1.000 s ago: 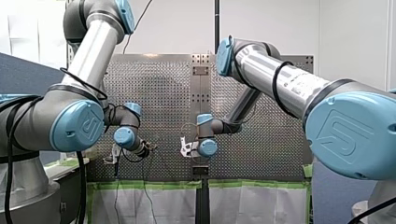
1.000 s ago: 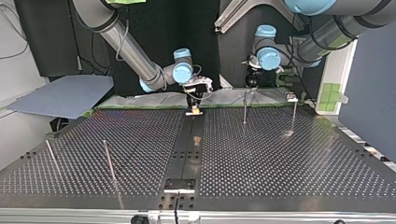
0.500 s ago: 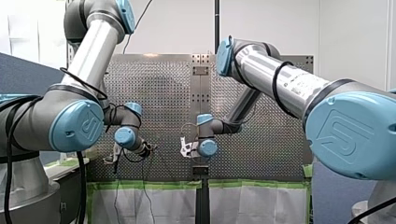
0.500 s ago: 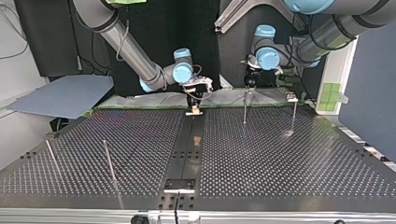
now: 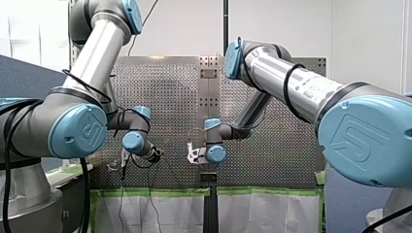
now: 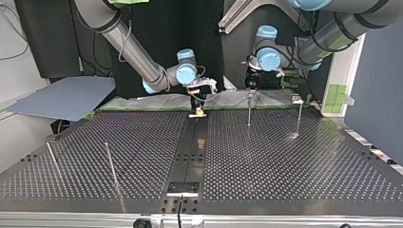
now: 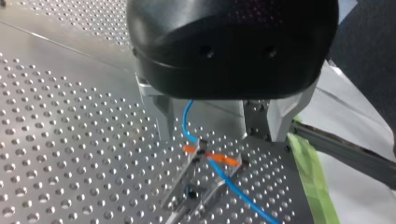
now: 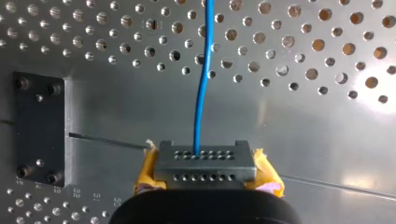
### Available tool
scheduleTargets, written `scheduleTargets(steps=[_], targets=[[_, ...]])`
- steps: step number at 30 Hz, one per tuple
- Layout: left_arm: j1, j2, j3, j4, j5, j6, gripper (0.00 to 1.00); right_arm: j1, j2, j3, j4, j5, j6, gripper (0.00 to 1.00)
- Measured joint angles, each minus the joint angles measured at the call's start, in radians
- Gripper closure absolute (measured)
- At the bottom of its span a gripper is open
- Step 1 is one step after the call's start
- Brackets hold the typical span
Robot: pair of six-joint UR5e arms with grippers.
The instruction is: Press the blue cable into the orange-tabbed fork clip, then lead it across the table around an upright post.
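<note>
In the left wrist view the blue cable [image 7: 244, 197] runs through the orange-tabbed fork clip [image 7: 223, 159] on the perforated table. My left gripper [image 7: 218, 135] hovers just over the clip, open, its metal fingers [image 7: 163, 119] standing either side of the cable without touching it. In the right wrist view my right gripper [image 8: 205, 163], yellow-padded, is shut on a grey block with holes, from which the blue cable [image 8: 201, 93] leads straight ahead over the plate. In the top view my right gripper [image 6: 198, 102] is at the table's far edge near the middle, and my left gripper [image 6: 250, 86] is above an upright post [image 6: 249, 110].
A second post [image 6: 299, 116] stands at the top view's right, and two more posts [image 6: 110, 162] lean at its left. A dark bolted plate [image 8: 38, 128] lies beside my right gripper. Green tape lines the table's far edge [image 7: 310, 177].
My left arm's wrist has shifted a little toward the top view's left, nearer the middle. My right arm and the block it holds have stayed put.
</note>
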State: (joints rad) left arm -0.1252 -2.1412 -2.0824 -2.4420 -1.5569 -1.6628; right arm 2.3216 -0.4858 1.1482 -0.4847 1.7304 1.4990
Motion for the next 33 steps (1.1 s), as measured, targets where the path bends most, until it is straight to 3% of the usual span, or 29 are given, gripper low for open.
scheduleTargets(steps=[17, 27, 33], targets=[[-0.043, -0.009, 0.063, -0.002, -0.014, -0.069, 0.0, 0.0, 0.0, 0.0, -0.002, -0.001, 0.001, 1.0], [-0.059, -0.024, 0.08, -0.001, -0.06, -0.126, 0.0, 0.001, 0.0, -0.002, -0.003, -0.001, 0.005, 1.0], [-0.065, -0.067, 0.098, 0.021, -0.081, -0.123, 0.0, 0.004, 0.0, -0.002, -0.001, -0.001, 0.006, 1.0]])
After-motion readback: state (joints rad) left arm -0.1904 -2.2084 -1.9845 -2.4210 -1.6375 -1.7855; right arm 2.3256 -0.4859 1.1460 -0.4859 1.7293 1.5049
